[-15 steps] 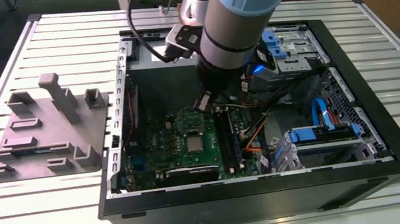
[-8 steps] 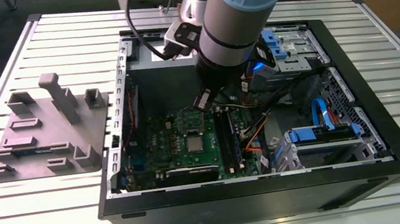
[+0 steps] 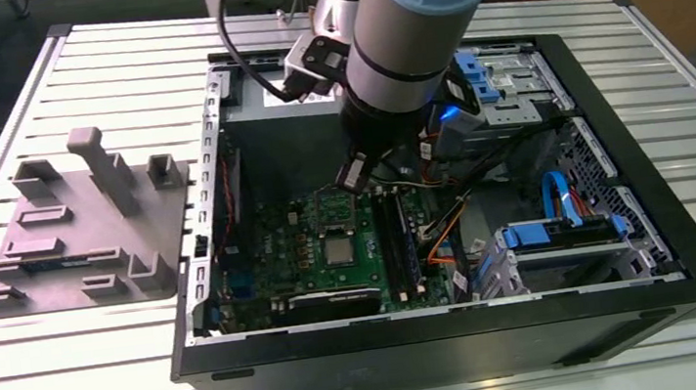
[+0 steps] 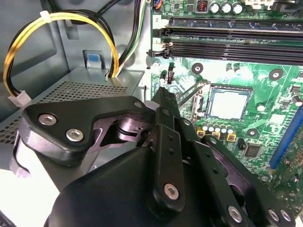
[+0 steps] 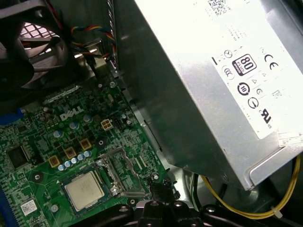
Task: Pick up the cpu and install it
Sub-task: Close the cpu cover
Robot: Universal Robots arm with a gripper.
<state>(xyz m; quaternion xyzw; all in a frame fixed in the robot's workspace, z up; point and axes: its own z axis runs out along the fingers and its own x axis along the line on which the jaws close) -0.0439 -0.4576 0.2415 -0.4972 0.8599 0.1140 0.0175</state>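
Presently the cpu [image 4: 229,103] lies flat in its square socket on the green motherboard [image 4: 265,137], with its matt silver-grey top facing up and its edges square to the socket. A thin metal lever [image 4: 189,94] stands tilted at one side of the socket. In the first wrist view a bare metal frame [image 5: 120,172] lies just beside it. Long black memory slots [image 4: 232,45] run parallel nearby.

The claw [image 4: 163,97], black with screwed link plates, hangs above the board near the socket and apart from the cpu. It is fully shut, on nothing. The arm [image 3: 414,20], a smooth grey and blue cylinder, comes steeply down into the open black case [image 3: 470,338].

A grey sheet-metal power-supply box [image 5: 203,85] with a perforated face stands close beside the claw, and a yellow and black cable bundle [image 4: 61,23] loops over it. The top of the socket is uncovered. The case sits on a ribbed aluminium counter [image 3: 106,380]. A grey moulded fixture tray [image 3: 77,236] lies well apart, at the exterior view's left.
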